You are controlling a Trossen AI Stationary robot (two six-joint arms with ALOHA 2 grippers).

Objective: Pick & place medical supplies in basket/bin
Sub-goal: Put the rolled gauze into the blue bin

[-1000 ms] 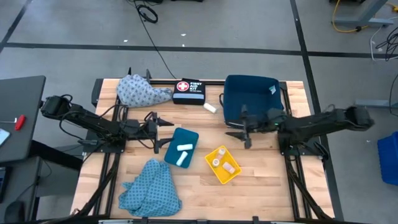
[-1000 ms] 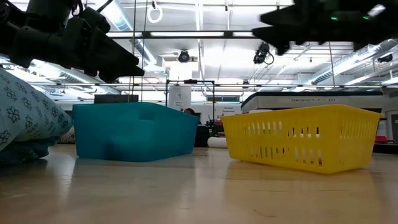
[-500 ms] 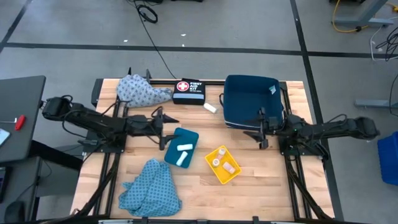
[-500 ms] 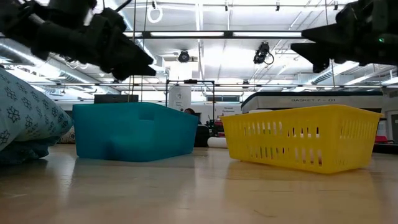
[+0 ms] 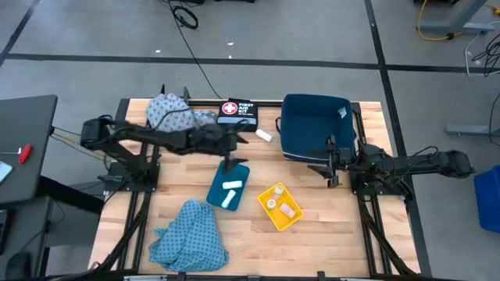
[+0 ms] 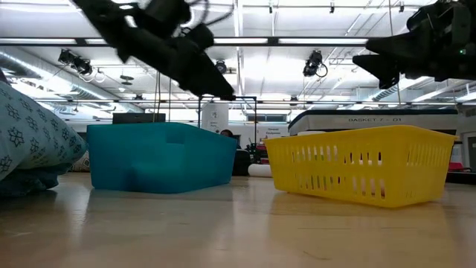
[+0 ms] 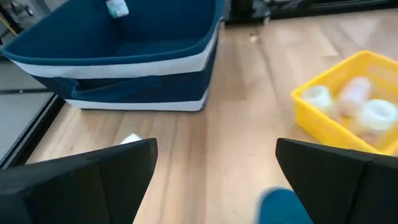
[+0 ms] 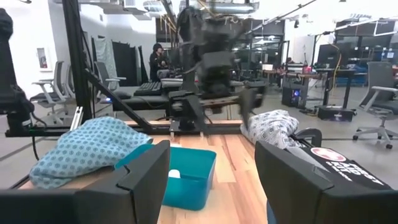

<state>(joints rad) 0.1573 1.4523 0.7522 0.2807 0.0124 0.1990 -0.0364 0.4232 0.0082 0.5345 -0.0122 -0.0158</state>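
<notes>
My left gripper point(image 5: 233, 154) hangs open above the far end of a teal tray point(image 5: 216, 187), which holds two white rolls point(image 5: 230, 194). A third white roll point(image 5: 264, 135) lies on the table between the first aid pouch point(image 5: 236, 113) and the dark blue bin point(image 5: 316, 125); the left wrist view shows it point(image 7: 130, 139) below the bin point(image 7: 124, 56). Pale vials point(image 5: 280, 205) sit in a small yellow basket point(image 5: 291, 221). One patterned cloth point(image 5: 178, 114) lies at the far edge, the other point(image 5: 190, 234) at the near edge. My right gripper point(image 5: 316, 160) waits open beside the bin.
The dark blue bin stands at the far right of the table with a small white tag point(image 5: 341, 113) inside. The black first aid pouch lies at the far edge. Bare wood point(image 5: 328, 226) lies to the right of the yellow basket. People and desks show in the room beyond.
My left arm has swung toward the table's right, from beside the teal tray to over its far end, and stays open. My right gripper has drawn back a little toward the right edge and then kept still. Nothing on the table has moved.
</notes>
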